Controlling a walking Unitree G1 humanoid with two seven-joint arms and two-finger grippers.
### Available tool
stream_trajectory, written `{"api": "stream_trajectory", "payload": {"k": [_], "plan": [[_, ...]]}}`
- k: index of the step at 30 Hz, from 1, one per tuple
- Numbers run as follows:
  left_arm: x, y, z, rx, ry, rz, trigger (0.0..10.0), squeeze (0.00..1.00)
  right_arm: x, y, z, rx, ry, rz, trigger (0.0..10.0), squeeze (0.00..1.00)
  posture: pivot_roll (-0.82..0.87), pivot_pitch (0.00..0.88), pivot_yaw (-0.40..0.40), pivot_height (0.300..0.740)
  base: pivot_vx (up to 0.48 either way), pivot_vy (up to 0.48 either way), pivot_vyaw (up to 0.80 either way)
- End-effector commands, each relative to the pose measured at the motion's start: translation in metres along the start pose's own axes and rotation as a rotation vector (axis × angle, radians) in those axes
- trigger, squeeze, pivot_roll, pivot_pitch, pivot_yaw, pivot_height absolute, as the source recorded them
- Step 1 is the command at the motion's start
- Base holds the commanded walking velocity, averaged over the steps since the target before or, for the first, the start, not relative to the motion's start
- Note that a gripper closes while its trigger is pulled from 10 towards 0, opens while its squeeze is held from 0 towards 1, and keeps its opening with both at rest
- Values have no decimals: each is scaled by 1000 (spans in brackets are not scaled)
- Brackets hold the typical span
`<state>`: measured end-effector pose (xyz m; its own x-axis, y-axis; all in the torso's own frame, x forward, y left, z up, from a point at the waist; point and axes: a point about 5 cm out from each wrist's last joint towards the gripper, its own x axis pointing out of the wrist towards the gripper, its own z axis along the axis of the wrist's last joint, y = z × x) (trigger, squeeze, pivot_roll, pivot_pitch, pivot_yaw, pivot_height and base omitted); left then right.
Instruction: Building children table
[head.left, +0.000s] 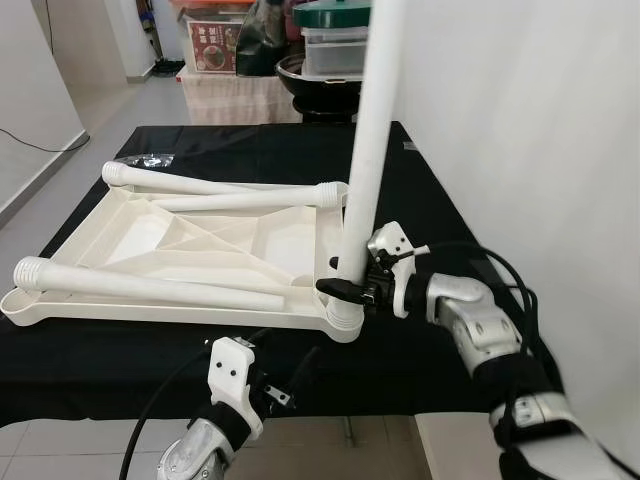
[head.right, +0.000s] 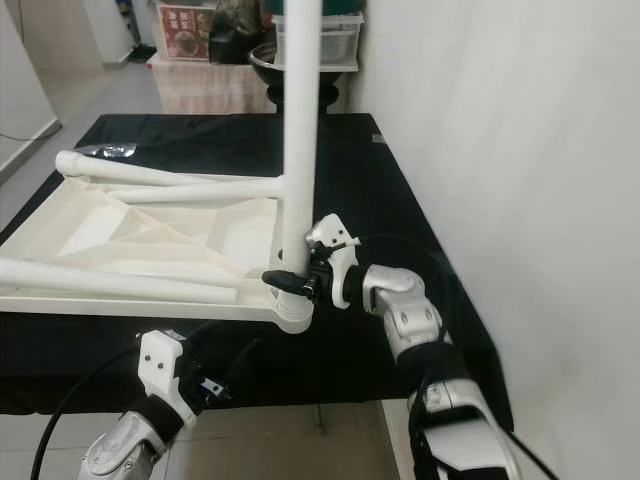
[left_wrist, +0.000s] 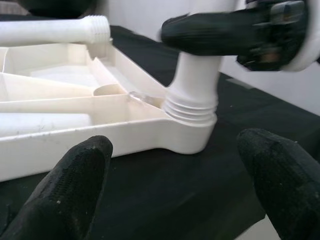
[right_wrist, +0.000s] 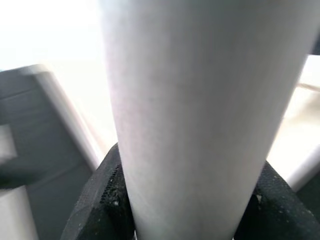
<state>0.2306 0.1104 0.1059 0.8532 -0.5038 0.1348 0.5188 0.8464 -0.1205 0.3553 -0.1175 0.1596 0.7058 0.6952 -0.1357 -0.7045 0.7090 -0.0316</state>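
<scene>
A white plastic children's tabletop (head.left: 180, 250) lies upside down on a black-covered table (head.left: 300, 150). One white leg (head.left: 365, 140) stands upright in the near right corner socket (head.left: 343, 318). My right gripper (head.left: 345, 285) is shut on this leg just above the socket; the leg (right_wrist: 195, 115) is seen between its fingers (right_wrist: 102, 205). Loose white legs (head.left: 150, 285) lie across the tabletop. My left gripper (left_wrist: 180, 190) is open, low at the table's near edge, facing the corner socket (left_wrist: 192, 125).
A white wall (head.left: 520, 120) runs along the right side of the table. Stacked containers and a dark bowl (head.left: 320, 70) stand beyond the far end. A small clear plastic bag (head.left: 150, 160) lies at the far left of the black cloth. Grey tile floor lies to the left.
</scene>
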Motion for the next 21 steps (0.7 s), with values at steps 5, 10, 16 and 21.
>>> {"api": "stream_trajectory", "payload": {"k": [5, 10, 16, 21], "plan": [[-5, 2, 0, 1, 6, 5, 10000, 0, -18, 29, -48, 90, 147, -442, 0, 0, 17, 72, -35, 740, 0, 0, 0], [-4, 3, 0, 3, 12, -1, 10000, 0, -5, 46, -48, 105, 111, -378, 0, 0, 20, 70, -23, 740, 0, 0, 0], [-2, 5, 0, 5, 7, 10, 10000, 0, 13, 37, -28, 127, 32, -262, 10000, 1000, 23, 69, -27, 740, 0, 0, 0], [-1, 5, 0, 4, 6, 12, 10000, 0, 17, 34, -10, 129, -26, -124, 10000, 1000, 25, 69, -27, 740, 0, 0, 0]]}}
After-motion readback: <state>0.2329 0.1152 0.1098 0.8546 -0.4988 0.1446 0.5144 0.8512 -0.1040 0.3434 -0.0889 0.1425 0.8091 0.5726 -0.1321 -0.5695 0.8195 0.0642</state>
